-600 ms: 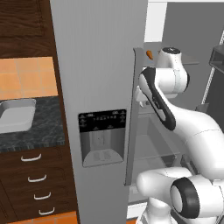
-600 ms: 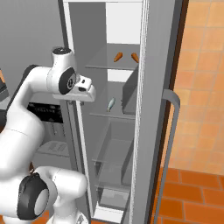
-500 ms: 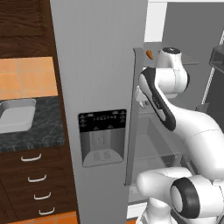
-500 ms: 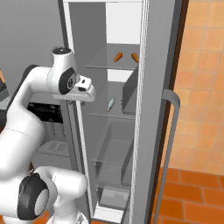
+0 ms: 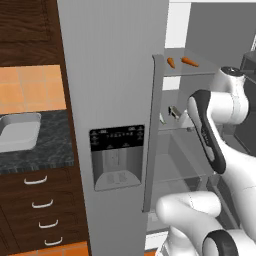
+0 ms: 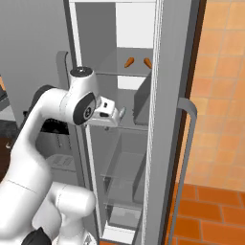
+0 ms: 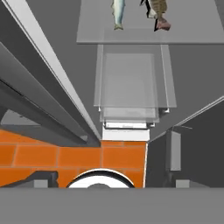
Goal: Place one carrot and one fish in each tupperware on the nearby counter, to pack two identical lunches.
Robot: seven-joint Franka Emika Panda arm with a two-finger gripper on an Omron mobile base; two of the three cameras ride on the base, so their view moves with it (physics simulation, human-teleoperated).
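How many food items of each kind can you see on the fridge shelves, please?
Carrots: 2
Fish: 2 (the second looks darker)
Total: 4

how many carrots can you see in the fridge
2: one carrot and a second carrot lie side by side on the upper fridge shelf. More could be hidden elsewhere.

Two bright-orange carrots (image 5: 171, 62) lie at the upper right. A pale silver-grey fish (image 7: 118, 13) shows at top centre. The fridge door (image 5: 112, 75) is plain grey; the tabletop (image 5: 35, 155) at left is dark marbled stone; the floor tiles (image 6: 210, 201) are orange.
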